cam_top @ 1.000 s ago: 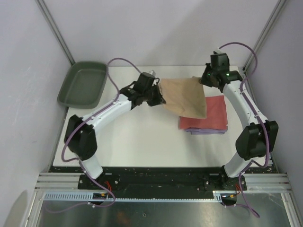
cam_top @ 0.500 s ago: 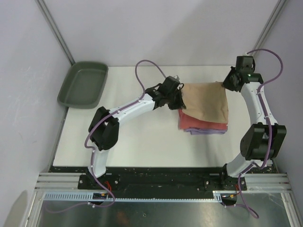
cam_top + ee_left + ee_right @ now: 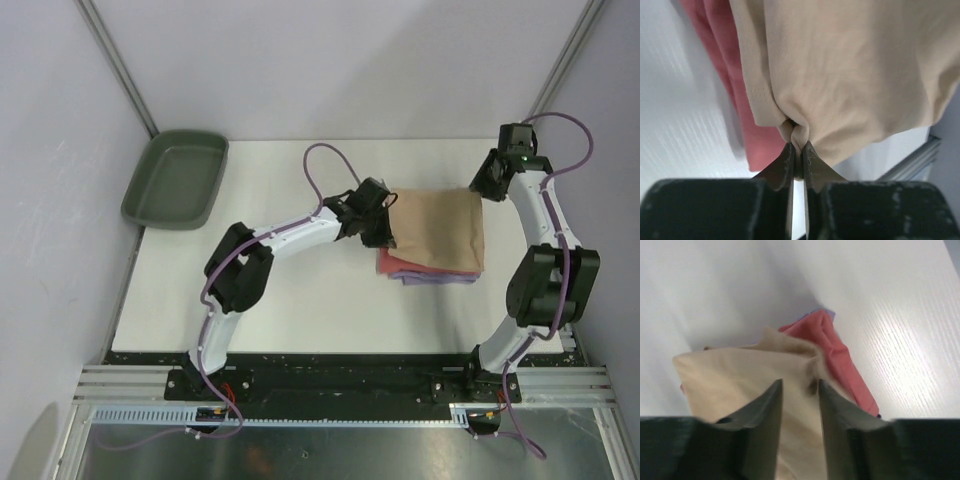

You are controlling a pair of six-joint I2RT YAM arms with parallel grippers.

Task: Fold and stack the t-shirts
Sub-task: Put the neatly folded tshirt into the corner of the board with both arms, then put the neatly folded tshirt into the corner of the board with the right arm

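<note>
Tan shirt (image 3: 437, 228) lower, now over coral shirt (image 3: 392, 262)

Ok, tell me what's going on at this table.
Both arms are at a folded tan cloth t-shirt, which lies over a folded coral-red shirt on a pale lavender shirt. The left gripper is shut on the tan shirt's left edge. The right gripper sits at its far right corner; whether it grips is unclear.
</note>
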